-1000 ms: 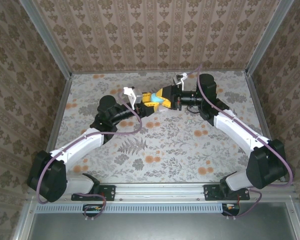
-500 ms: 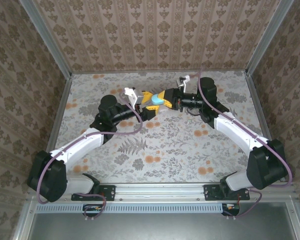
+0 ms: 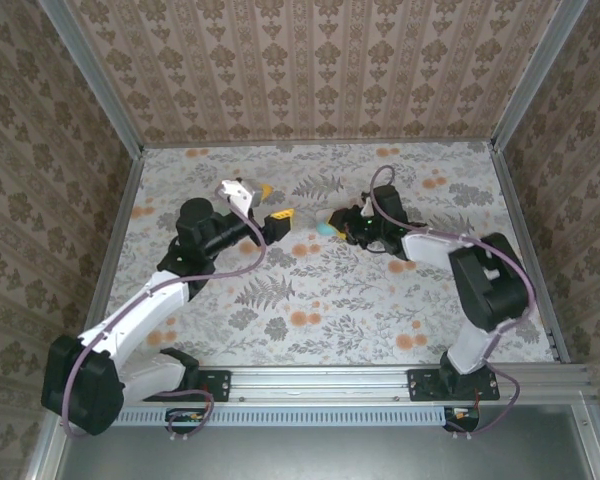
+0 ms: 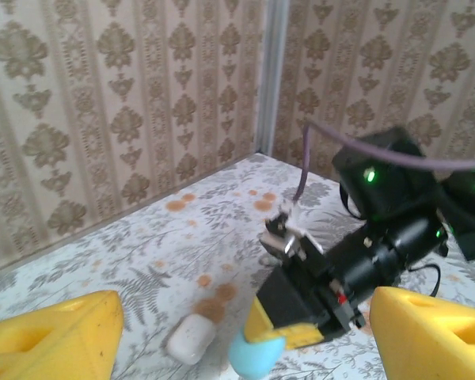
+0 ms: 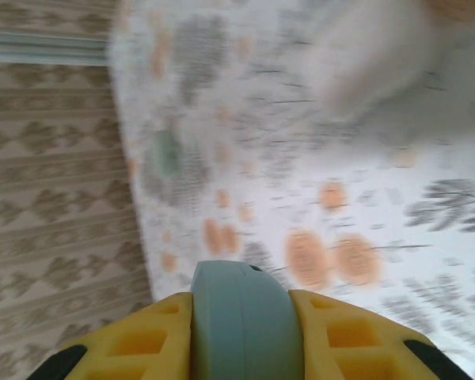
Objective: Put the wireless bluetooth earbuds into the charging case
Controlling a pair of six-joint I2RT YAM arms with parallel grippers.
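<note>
Cameras, one by one. From above, my left gripper (image 3: 270,202) has its yellow fingers wide apart, left of the teal case (image 3: 325,229), and my right gripper (image 3: 333,222) is squeezed on that case. I think I should hold the case steady and reach slowly for a bud. From my left wrist, a smooth white stubby piece (image 4: 191,339) lies just left of the case. It may be an earbud, but I cannot be sure. From my right wrist, my fingers (image 5: 134,336) hug the case's round sides.

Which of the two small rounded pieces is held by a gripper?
The pale teal piece: the right gripper clamps it between its yellow fingers, whereas the white piece lies free on the table.
</note>
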